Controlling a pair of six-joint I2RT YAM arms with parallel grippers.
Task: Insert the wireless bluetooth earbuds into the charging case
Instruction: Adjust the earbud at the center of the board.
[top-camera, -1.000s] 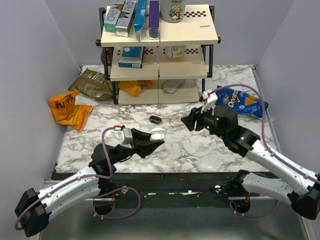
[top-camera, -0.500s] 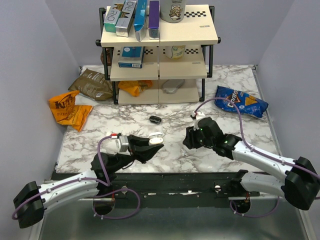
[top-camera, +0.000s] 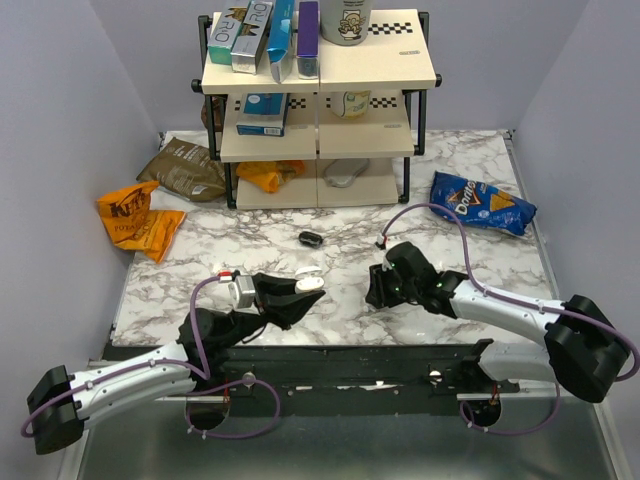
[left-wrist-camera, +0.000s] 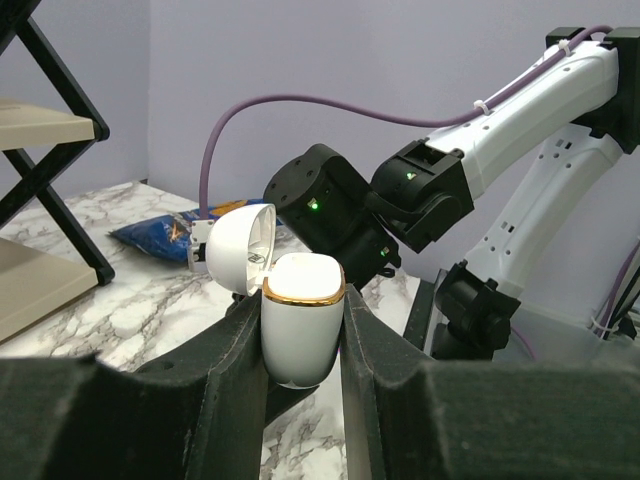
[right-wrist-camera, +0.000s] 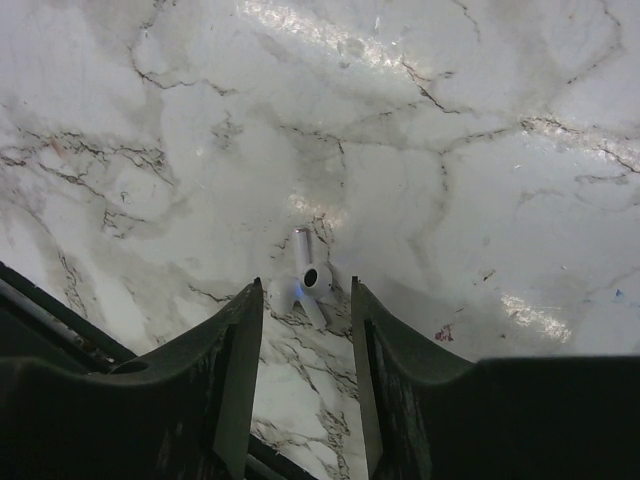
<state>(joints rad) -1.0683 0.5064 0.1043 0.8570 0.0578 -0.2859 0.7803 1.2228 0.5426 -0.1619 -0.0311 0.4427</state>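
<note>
The left pincer (top-camera: 297, 292) is closed on a small white charging case (left-wrist-camera: 300, 325). Its two dark fingers (left-wrist-camera: 236, 340) press against the case's opposite sides. The case stands upright in the grip with its gold-rimmed mouth facing up. Its white lid (left-wrist-camera: 240, 250) is hinged open and leans back, away from the pincer's wrist. What lies inside the case cannot be seen. The held case is clear of the marble bench (top-camera: 200, 245).

The right pincer (right-wrist-camera: 306, 300) is low over the bench and pointed down at it, with its fingers parted by a narrow gap. White stemmed earbuds (right-wrist-camera: 306, 275) lie on the marble in that gap, at and just beyond the fingertips. They form one small cluster with a thin stem pointing away from the pincer. It is hard to tell whether the cluster is one bud or two lying crossed. The pincer has hold of nothing. Whether either finger touches the cluster cannot be told.

From above, the right pincer (top-camera: 378, 285) sits to the right of the left pincer, and the two are near each other but apart. In the left wrist view, the right arm's dark wrist shows directly beyond the open case.

A small black oval object (top-camera: 310, 238) lies on the bench farther out than both pincers, roughly between them. A blue snack bag (top-camera: 482, 203) lies well beyond and to the right of the right pincer. A shelf rack (top-camera: 320, 100) stands at the far side of the bench.
</note>
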